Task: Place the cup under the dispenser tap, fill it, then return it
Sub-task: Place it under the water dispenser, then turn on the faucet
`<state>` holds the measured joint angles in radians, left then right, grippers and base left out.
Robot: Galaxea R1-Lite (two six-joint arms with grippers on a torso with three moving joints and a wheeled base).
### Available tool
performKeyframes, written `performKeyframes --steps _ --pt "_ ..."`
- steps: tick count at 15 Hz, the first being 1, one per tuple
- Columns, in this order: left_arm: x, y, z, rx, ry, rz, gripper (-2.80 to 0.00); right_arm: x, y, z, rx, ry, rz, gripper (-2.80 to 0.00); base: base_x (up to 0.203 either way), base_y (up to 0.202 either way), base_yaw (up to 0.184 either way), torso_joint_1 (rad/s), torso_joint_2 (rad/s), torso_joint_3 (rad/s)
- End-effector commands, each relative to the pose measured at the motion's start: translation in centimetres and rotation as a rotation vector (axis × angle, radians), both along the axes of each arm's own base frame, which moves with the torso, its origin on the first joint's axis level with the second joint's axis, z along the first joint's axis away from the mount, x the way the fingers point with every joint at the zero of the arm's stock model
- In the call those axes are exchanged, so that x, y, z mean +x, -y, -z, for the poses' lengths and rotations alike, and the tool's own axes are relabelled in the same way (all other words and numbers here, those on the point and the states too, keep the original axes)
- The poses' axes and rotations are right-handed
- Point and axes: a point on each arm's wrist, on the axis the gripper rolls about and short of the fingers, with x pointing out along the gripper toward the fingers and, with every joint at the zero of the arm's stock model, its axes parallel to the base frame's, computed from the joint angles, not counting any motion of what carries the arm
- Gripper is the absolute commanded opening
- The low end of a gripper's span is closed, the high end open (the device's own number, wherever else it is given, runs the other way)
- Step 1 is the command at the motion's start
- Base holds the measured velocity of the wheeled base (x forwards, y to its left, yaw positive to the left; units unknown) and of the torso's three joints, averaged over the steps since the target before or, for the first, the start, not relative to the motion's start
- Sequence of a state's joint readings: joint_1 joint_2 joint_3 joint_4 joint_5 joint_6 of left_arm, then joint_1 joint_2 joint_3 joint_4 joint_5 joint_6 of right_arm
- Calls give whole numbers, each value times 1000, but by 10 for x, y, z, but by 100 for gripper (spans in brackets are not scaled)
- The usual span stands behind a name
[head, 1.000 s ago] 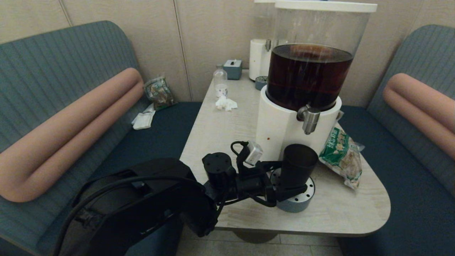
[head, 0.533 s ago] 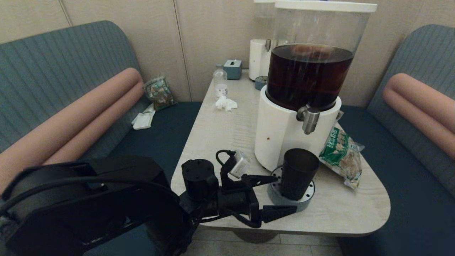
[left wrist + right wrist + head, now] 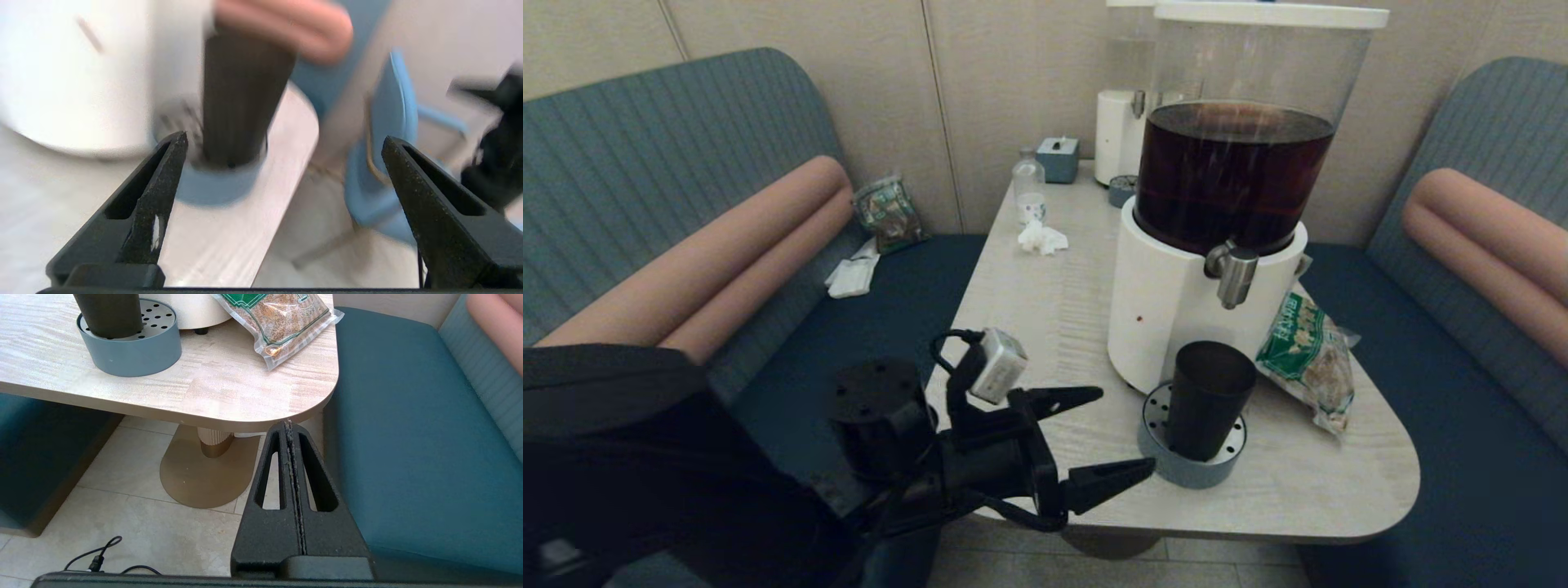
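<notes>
Dark cup (image 3: pixel 1207 396) seemingly under tap (image 3: pixel 1235 278)

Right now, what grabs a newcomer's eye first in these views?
The big clear-tank dispenser of dark brown liquid on a white base dominates the table's middle. Directly below its short brushed-steel tap stands the dark tapered plastic cup on a round grey perforated drip tray. The left end effector hangs open at the table's near edge, apart from the cup; the right end effector sits shut below the table's corner.
</notes>
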<state>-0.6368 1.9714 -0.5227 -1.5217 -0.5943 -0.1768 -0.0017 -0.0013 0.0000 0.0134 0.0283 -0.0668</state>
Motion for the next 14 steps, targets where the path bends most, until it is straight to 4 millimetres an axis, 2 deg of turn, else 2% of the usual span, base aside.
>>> performKeyframes --steps 1,5,7,9,11,14 --pt "-43 -34 -63 -135 143 -76 -280 0 0 0 -1 -2 -1 -280 0 0 0 0 0 0" --pt "-100 -97 -125 -359 323 -285 -280 0 0 0 -1 0 -1 -280 0 0 0 0 0 0" --pt "-120 -136 -145 -415 462 -469 -280 0 0 0 -1 -2 -1 -280 0 0 0 0 0 0" --pt "-154 -165 -160 -447 604 -609 -280 0 0 0 -1 -2 -1 -280 0 0 0 0 0 0" --pt "-193 -182 -162 -457 712 -727 -280 0 0 0 -1 -2 -1 -280 0 0 0 0 0 0" --pt "-243 -189 -142 -476 786 -828 -280 0 0 0 -1 -2 -1 -280 0 0 0 0 0 0"
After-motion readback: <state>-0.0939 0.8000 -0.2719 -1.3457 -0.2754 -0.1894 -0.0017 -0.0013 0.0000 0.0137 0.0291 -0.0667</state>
